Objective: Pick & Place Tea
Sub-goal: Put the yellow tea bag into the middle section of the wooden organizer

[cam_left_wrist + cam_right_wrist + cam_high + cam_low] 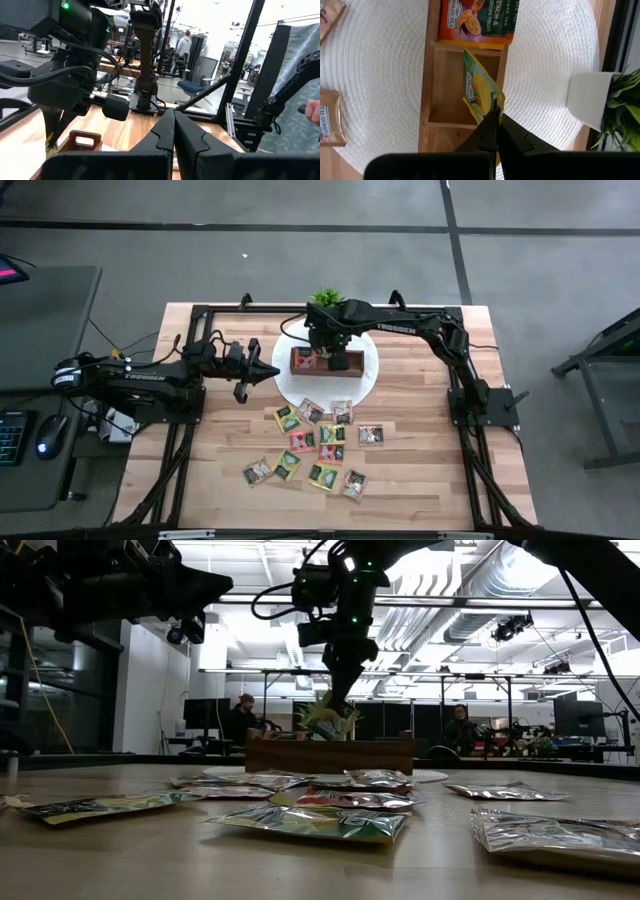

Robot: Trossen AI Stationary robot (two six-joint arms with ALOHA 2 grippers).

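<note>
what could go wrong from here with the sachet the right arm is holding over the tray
1. The right gripper pinches the yellow-green sachet by one corner, so it hangs tilted over the wooden tray; on release it may catch a divider and lean there instead of lying flat.
2. The grip is at the very edge, so the sachet could slip out early.
3. The potted plant stands close beside the tray; a wide retreat might brush it.

The wooden surface (420, 480) carries a round white mat (368, 375) at its far middle, with loose tea sachets (318, 445) scattered flat on the bare wood nearer the front edge.
</note>
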